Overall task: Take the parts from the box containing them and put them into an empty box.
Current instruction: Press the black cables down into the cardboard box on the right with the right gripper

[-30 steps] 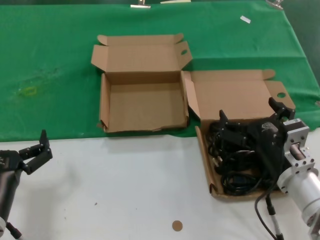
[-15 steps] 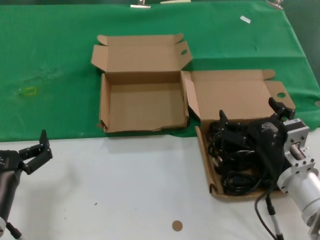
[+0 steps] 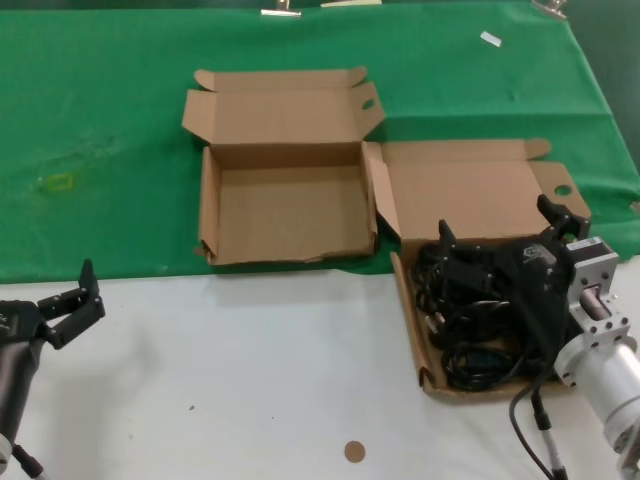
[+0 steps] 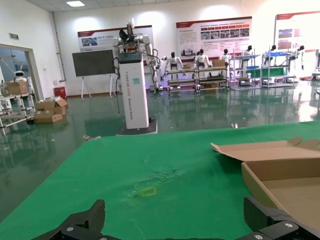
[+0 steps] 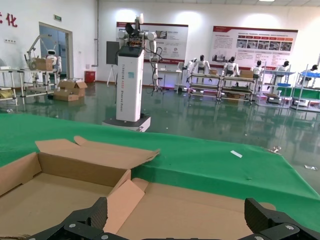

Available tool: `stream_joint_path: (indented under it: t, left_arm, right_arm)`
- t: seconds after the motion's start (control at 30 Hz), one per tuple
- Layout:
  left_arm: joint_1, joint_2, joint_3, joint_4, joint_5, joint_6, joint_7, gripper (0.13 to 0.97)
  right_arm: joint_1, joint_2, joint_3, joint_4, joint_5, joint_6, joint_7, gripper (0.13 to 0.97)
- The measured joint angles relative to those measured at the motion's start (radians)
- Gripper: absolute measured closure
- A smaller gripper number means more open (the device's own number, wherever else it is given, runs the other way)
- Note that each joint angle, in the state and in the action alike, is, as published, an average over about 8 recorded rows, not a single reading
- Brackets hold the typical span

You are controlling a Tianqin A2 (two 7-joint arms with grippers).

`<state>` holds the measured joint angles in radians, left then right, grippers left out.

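The parts, black coiled cables (image 3: 472,325), lie piled in the box containing them (image 3: 460,190) at the right, its lid lying back on the green cloth. My right gripper (image 3: 497,222) hangs open just over the pile's far end, its fingers spread wide toward the lid (image 5: 200,210); nothing shows between them, and I cannot tell if it touches the cables. The empty box (image 3: 285,215) stands open to the left, its side wall touching the full box's slanted side flap; the right wrist view shows it too (image 5: 50,185). My left gripper (image 3: 72,303) waits open at the near left, over the white table.
A green cloth (image 3: 110,130) covers the table's far half and carries the empty box; the near half is white (image 3: 250,380). A small brown disc (image 3: 354,452) lies near the front edge. A white tag (image 3: 489,39) and a yellow mark (image 3: 58,182) sit on the cloth.
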<state>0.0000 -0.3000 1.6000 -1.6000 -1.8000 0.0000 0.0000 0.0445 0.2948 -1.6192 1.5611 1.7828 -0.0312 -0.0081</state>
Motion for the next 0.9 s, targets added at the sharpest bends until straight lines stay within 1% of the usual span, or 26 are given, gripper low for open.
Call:
stream_joint_path:
  t: [0.1, 0.4, 0.67, 0.7, 0.9]
  left_arm:
    - [0.000, 0.000, 0.000, 0.000, 0.000, 0.000, 0.000, 0.132]
    - [0.000, 0.000, 0.000, 0.000, 0.000, 0.000, 0.000, 0.170]
    - [0.000, 0.000, 0.000, 0.000, 0.000, 0.000, 0.000, 0.282]
    - [0.000, 0.000, 0.000, 0.000, 0.000, 0.000, 0.000, 0.282]
    - [0.000, 0.000, 0.000, 0.000, 0.000, 0.000, 0.000, 0.419]
  right_arm:
    - [0.000, 0.000, 0.000, 0.000, 0.000, 0.000, 0.000, 0.129]
    - [-0.001, 0.004, -0.005, 0.002, 0.001, 0.004, 0.002, 0.129]
    - [-0.003, 0.034, -0.034, 0.008, 0.019, 0.030, 0.017, 0.129]
    - [-0.004, 0.041, -0.040, 0.009, 0.024, 0.036, 0.019, 0.129]
    - [-0.004, 0.102, -0.088, 0.024, 0.066, 0.078, 0.025, 0.129]
